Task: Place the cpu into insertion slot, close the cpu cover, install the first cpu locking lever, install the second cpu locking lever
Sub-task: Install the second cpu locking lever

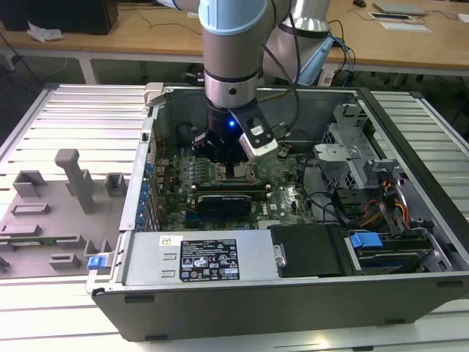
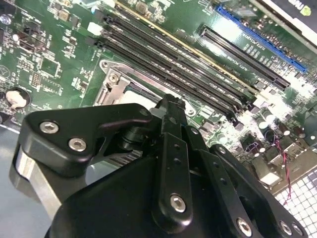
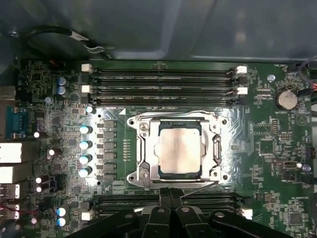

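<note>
Jaws pressed together, fingertips meeting with nothing pinched between them, seen in both wrist views. Gripper (image 3: 170,194) hanging just over the edge of the insertion slot (image 3: 174,149), at the wire locking lever (image 3: 173,184) on that side; actual contact with lever or frame impossible to tell. Cpu (image 3: 178,148) seated flat in the slot, silvery top showing through the window of the cpu cover (image 3: 216,148), lying closed over it. Rows of black memory slots (image 3: 163,82) on both sides of the socket. In the exterior view, arm reaching down into the open computer case (image 1: 220,264), gripper (image 1: 233,167) low above the green motherboard (image 1: 282,198).
</note>
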You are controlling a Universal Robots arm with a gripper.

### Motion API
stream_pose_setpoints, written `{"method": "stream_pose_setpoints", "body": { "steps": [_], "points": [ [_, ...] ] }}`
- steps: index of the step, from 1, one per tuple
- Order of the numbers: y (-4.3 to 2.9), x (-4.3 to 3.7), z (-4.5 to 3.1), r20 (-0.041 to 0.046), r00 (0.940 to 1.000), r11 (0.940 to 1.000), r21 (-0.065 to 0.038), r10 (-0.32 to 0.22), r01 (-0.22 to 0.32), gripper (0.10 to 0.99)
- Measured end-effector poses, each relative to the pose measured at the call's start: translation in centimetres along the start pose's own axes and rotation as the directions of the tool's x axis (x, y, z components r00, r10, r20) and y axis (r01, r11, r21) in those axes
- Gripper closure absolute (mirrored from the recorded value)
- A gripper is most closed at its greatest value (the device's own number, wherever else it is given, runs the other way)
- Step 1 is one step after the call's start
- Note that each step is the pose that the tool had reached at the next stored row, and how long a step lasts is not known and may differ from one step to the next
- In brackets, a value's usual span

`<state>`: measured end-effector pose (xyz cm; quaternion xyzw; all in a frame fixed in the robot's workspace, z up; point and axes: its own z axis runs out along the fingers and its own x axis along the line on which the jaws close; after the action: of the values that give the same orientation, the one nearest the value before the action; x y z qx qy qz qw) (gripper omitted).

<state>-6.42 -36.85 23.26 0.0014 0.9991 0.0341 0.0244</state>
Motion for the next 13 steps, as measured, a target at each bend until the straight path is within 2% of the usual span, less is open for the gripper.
{"method": "stream_pose_setpoints", "body": {
  "steps": [2,4,5,8,11,13],
  "points": [
    [-0.43,0.30,0.18,0.0001,1.0000,0.9999,-0.016,0.001,-0.001,0.980],
    [-0.83,0.73,0.33,0.0002,1.0000,0.9993,-0.038,0.002,-0.002,0.980],
    [-0.93,0.87,0.39,0.0001,1.0000,0.9991,-0.043,0.002,-0.002,0.980],
    [-1.00,1.25,0.67,0.0001,1.0000,0.9989,-0.048,0.002,-0.002,0.980],
    [-1.20,1.46,0.89,0.0000,1.0000,0.9983,-0.059,0.003,-0.003,0.980],
    [-1.36,1.56,1.00,-0.0001,1.0000,0.9970,-0.077,0.003,-0.003,0.980]
  ]
}}
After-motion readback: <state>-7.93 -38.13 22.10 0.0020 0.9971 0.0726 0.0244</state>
